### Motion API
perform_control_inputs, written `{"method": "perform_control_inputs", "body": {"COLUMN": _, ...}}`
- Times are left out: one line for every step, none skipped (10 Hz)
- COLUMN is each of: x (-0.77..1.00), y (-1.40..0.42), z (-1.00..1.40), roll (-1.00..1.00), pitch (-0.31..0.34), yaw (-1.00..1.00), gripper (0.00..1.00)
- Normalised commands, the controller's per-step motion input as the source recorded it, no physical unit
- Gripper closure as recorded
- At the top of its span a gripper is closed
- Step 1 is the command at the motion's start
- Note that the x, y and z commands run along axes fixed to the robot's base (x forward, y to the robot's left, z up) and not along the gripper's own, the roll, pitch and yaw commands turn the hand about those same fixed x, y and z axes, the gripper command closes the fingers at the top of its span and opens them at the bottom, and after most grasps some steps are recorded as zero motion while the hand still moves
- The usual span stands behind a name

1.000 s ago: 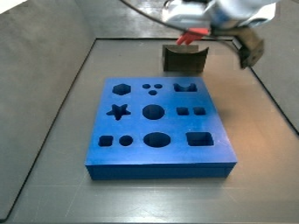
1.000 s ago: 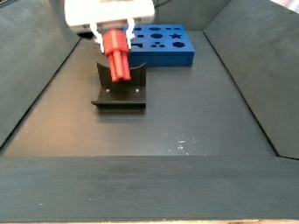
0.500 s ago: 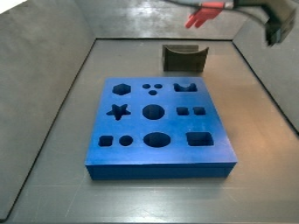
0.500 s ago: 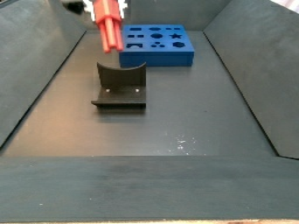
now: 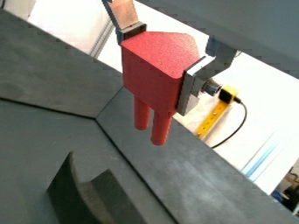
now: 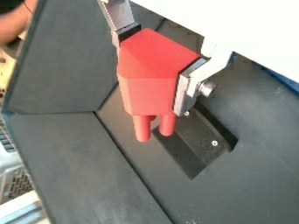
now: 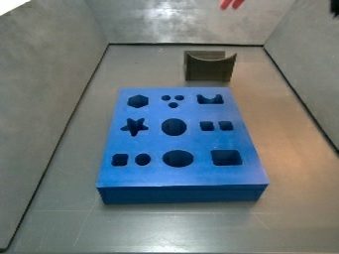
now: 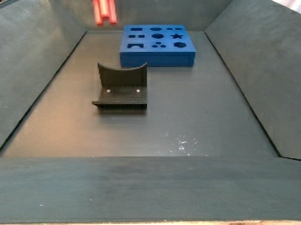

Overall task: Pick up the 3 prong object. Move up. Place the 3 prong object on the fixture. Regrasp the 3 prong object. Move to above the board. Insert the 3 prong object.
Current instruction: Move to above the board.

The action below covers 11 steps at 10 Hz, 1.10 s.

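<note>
The gripper [image 5: 166, 54] clamps the 3 prong object [image 5: 158, 79] between its silver fingers [image 5: 121, 17], high above the floor of the dark enclosure. In both wrist views the piece is a bright red plastic peg with a blocky, angular body, its short round prongs pointing downward [image 6: 149, 83]. In both side views only the prong tips show at the top edge [image 7: 233, 4] [image 8: 104, 10], well above the fixture [image 7: 208, 65]. The dark, notched fixture stands empty [image 8: 120, 86], just beyond the blue board [image 7: 177, 143], whose shaped holes are all unfilled [image 8: 159, 43].
</note>
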Motion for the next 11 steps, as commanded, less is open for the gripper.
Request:
{"method": "perform_control_inputs", "body": {"x": 0.15, "y": -0.17, "z": 1.0, "roll": 0.05, "pitch": 0.139, "yaw": 0.01, "gripper": 1.0}}
{"method": "perform_control_inputs", "body": {"x": 0.16, "y": -0.16, "z": 1.0, "roll": 0.05, "pitch": 0.169, "yaw": 0.03, "gripper": 1.0}}
{"method": "perform_control_inputs", "body": {"x": 0.16, "y": -0.16, "z": 1.0, "roll": 0.06, "pitch": 0.181, "yaw": 0.05, "gripper": 1.0}}
{"method": "perform_control_inputs", "body": {"x": 0.17, "y": -0.15, "z": 1.0, "roll": 0.06, "pitch": 0.194, "yaw": 0.07, "gripper": 1.0}}
{"method": "perform_control_inputs", "body": {"x": 0.16, "y": -0.13, "z": 0.91, "roll": 0.06, "pitch": 0.198, "yaw": 0.09, "gripper": 1.0}}
{"method": "perform_control_inputs", "body": {"x": 0.14, "y": -0.1, "z": 0.7, "roll": 0.07, "pitch": 0.2, "yaw": 0.11, "gripper": 1.0}}
{"method": "perform_control_inputs", "body": {"x": 0.12, "y": -0.08, "z": 0.55, "roll": 0.07, "pitch": 0.197, "yaw": 0.12, "gripper": 1.0}}
{"method": "perform_control_inputs", "body": {"x": 0.11, "y": -0.06, "z": 0.36, "roll": 0.07, "pitch": 0.182, "yaw": 0.14, "gripper": 1.0}}
{"method": "perform_control_inputs", "body": {"x": 0.11, "y": -0.06, "z": 0.27, "roll": 0.07, "pitch": 0.173, "yaw": 0.14, "gripper": 1.0}}
{"method": "perform_control_inputs", "body": {"x": -1.0, "y": -0.87, "z": -0.05, "roll": -1.0, "pitch": -0.106, "yaw": -0.15, "gripper": 1.0}}
{"method": "perform_control_inputs", "body": {"x": -1.0, "y": -0.86, "z": -0.06, "roll": -1.0, "pitch": -0.115, "yaw": -0.15, "gripper": 1.0}}
